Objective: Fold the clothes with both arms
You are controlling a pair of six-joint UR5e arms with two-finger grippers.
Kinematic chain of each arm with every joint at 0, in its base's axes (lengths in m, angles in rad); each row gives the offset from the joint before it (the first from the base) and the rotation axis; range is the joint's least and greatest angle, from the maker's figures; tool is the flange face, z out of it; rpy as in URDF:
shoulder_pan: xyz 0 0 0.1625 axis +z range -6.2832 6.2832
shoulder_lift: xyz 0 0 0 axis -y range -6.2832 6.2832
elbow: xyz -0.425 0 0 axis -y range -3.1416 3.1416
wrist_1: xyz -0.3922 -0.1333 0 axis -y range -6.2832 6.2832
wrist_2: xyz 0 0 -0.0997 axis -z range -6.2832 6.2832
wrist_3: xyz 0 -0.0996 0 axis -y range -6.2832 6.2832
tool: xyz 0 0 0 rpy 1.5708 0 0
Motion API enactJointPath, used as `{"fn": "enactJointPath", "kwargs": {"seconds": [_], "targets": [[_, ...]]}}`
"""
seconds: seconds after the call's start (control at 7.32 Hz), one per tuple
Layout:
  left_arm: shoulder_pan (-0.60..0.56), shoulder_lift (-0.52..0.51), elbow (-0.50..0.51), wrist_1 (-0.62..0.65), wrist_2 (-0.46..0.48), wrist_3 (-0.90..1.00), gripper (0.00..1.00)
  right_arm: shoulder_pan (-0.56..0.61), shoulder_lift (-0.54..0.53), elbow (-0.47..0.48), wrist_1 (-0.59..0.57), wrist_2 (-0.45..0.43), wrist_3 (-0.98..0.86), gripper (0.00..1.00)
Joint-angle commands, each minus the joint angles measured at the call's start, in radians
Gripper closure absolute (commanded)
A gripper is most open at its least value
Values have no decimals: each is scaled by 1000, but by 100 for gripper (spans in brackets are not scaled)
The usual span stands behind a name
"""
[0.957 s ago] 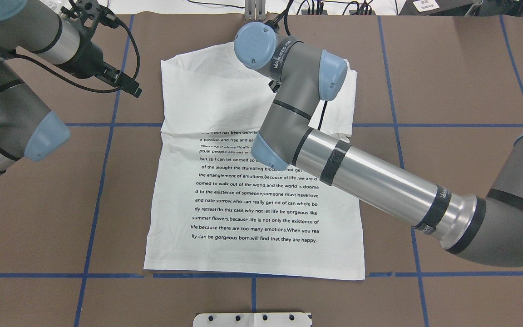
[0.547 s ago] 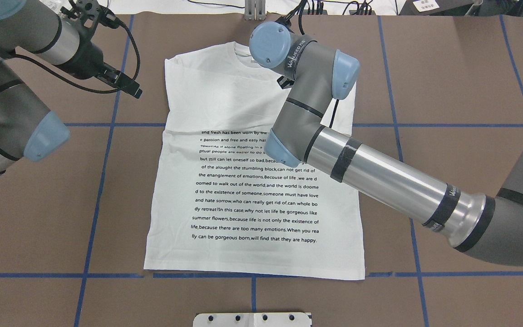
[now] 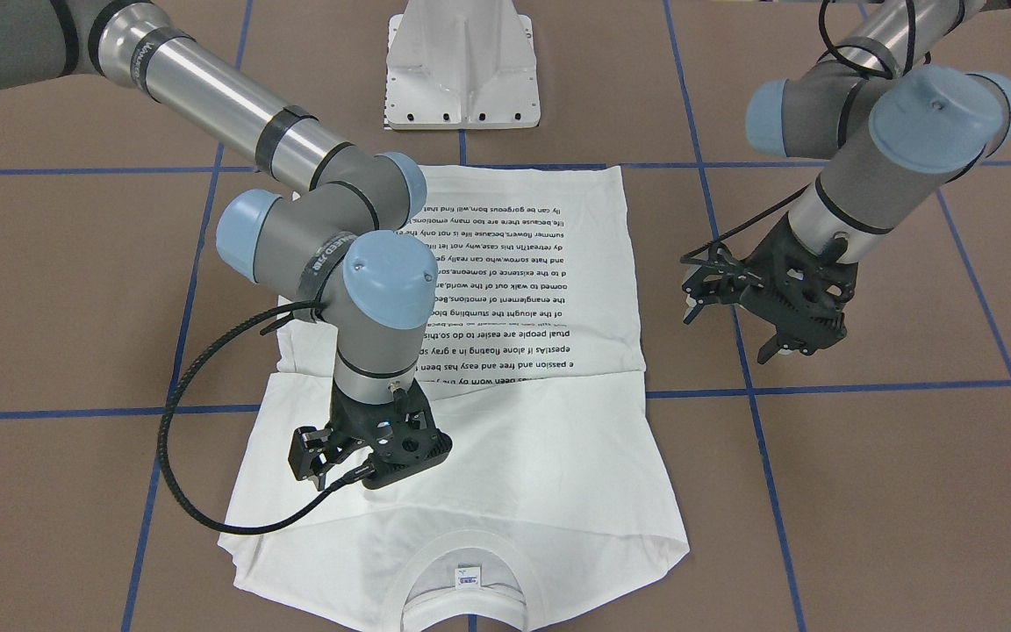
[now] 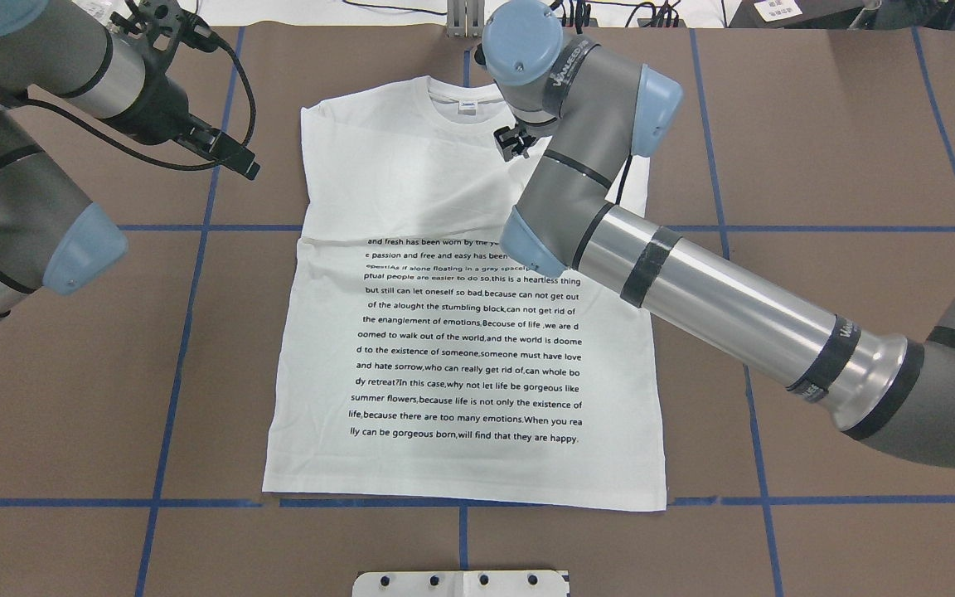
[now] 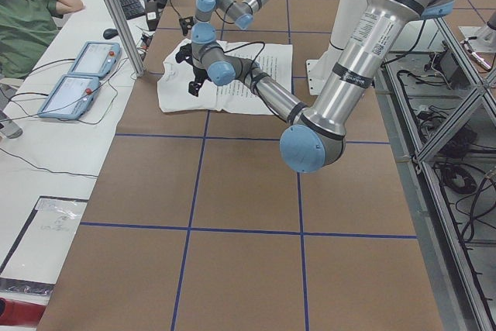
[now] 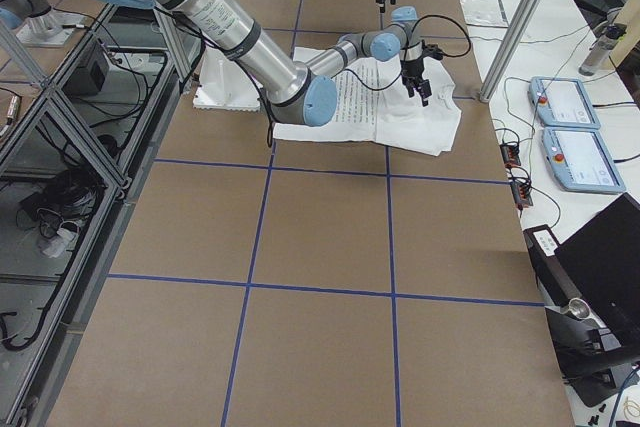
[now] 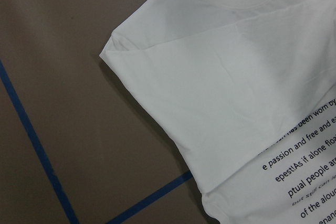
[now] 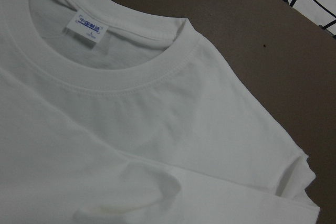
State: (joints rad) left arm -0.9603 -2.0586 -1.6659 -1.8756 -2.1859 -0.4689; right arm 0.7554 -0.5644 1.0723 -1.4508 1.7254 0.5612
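The white shirt [image 4: 461, 348] lies flat on the brown table, text side up, collar [image 4: 465, 104] at the far edge and the sleeves folded in. My right gripper [image 3: 363, 474] hovers just above the shirt's right shoulder area beside the collar; it looks open and holds nothing. The collar label [image 8: 88, 25] and folded cloth [image 8: 157, 171] show in the right wrist view. Left of the shirt's upper part, my left gripper [image 4: 239, 162] hangs open above bare table. The left wrist view looks down on the shirt's folded left shoulder [image 7: 173, 66].
Blue tape lines [image 4: 196, 227] grid the table. The white pedestal base [image 3: 462, 70] stands at the robot-side edge, just behind the shirt's hem. Control pendants [image 5: 89, 60] and a seated person [image 5: 27, 21] are beyond the far edge.
My right arm has shifted slightly to the right, uncovering the collar. The shirt's upper left part has shifted only slightly. The left arm has not moved.
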Motion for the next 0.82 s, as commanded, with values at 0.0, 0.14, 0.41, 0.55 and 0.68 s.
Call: {"fn": "enactJointPath", "kwargs": {"seconds": [0.0, 0.14, 0.41, 0.55, 0.68], "targets": [[0, 0, 0, 1, 0, -2, 0, 48, -29, 90, 9, 227, 95, 0], [0, 2, -5, 0, 1, -48, 0, 47, -123, 213, 9, 240, 153, 0], [2, 55, -76, -3, 0, -121, 0, 30, -335, 492, -3, 241, 238, 0], [5, 99, -131, -5, 3, -152, 0, 10, -427, 603, -2, 235, 347, 0], [6, 124, -171, -8, 9, -219, 0, -14, -504, 705, -3, 232, 408, 0]]}}
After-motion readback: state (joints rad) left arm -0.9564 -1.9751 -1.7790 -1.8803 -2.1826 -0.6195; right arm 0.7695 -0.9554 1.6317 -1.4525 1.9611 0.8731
